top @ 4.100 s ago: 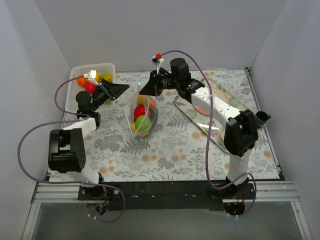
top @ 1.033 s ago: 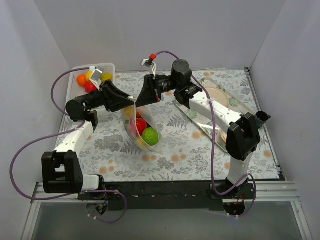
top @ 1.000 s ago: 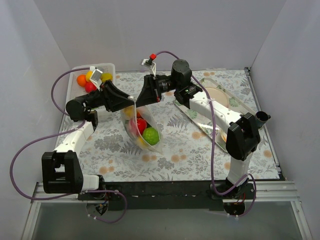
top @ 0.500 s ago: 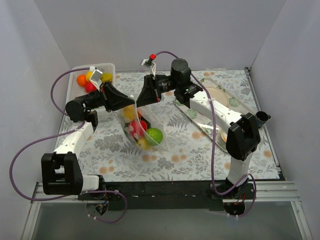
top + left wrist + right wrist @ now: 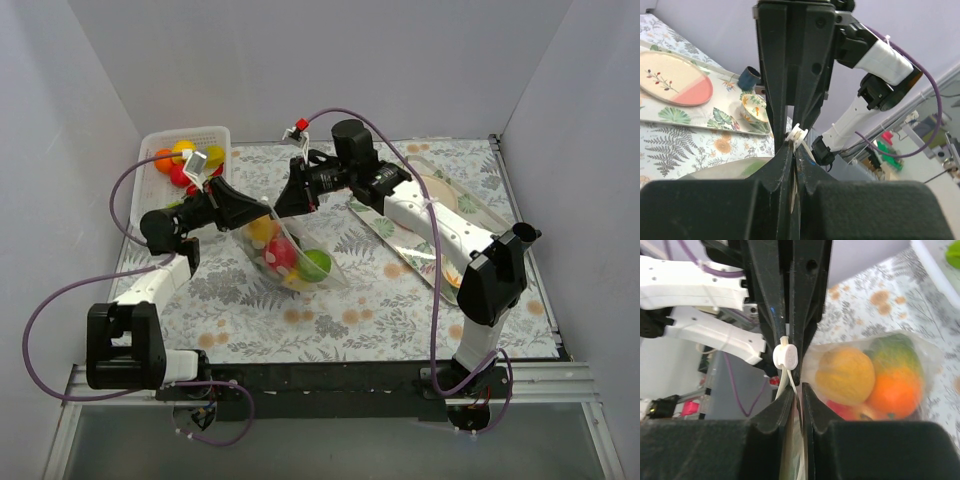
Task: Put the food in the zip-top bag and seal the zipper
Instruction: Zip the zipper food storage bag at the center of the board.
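- While both my grippers meet at its mouth, the clear, white-dotted soft plastic zip-top bag (image 5: 295, 262) lies to the right of the white slotted plastic basket (image 5: 160, 140), with its mouth edge lifted.
- My left gripper (image 5: 792, 150) has its fingers squeezed narrow on the thin transparent zipper (image 5: 788, 375) strip.
- My right gripper (image 5: 794, 390) pinches the same strip, tip to tip with the left, on the side farther from the basket.
- One round green fruit (image 5: 316, 264) sits inside the bag with red, yellow and orange pieces.
- Orange, yellow and red round fruits (image 5: 176, 160) lie in the basket.
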You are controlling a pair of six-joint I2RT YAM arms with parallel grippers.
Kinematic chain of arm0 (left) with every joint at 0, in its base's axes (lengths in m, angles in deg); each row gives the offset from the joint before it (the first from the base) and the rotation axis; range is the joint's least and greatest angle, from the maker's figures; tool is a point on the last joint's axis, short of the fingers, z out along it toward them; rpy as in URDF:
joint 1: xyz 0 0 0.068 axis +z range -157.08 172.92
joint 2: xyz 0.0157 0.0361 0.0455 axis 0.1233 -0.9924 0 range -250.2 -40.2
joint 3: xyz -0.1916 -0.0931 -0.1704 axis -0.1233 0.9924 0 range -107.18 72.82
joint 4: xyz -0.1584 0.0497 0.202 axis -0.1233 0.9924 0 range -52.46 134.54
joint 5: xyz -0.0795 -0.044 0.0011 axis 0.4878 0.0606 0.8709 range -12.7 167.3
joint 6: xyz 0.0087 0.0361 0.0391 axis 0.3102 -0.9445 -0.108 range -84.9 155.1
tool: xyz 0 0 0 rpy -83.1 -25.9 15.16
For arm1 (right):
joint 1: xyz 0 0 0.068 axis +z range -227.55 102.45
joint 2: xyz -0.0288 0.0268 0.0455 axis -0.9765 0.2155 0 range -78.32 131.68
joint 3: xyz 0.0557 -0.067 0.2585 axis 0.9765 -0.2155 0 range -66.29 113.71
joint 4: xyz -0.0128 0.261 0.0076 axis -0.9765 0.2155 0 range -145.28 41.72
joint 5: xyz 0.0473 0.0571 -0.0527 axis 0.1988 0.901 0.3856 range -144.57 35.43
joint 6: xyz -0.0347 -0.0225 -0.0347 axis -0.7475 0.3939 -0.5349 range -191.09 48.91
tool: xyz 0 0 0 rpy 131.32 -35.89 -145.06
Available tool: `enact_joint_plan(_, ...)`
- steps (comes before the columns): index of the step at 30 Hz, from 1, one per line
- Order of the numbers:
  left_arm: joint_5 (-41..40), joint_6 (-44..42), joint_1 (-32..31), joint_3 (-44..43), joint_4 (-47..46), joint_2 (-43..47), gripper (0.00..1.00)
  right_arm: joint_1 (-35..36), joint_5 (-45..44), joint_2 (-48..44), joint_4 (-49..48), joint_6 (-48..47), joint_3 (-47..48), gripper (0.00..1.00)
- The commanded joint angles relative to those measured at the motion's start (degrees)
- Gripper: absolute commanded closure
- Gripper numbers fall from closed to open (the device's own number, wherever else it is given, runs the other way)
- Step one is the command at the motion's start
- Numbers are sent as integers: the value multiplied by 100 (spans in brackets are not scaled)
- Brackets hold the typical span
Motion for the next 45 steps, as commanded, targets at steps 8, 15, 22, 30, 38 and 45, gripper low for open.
enact_joint_plan(8,-614,125,-79,779,-2457,392,100,137,-2285,-251,1344,-1730,103,73)
enact_joint_plan(15,-553,-68,-79,999,-2369,339,100,155,-2673,-436,1256,-2170,-301,63)
enact_joint_plan(22,-474,81,-79,982,-2659,120,100,155,-2973,-770,1019,-2381,-275,62)
enact_joint_plan(30,-368,81,-79,885,-2615,76,100,155,-2077,-507,1027,-2555,472,60)
enact_joint_plan(38,-368,55,-79,815,-2545,49,100,286,-1680,-32,1553,-2513,1315,57)
enact_joint_plan(45,-377,-94,-79,779,-2238,119,100,638,-2155,214,1968,-2689,1430,53)
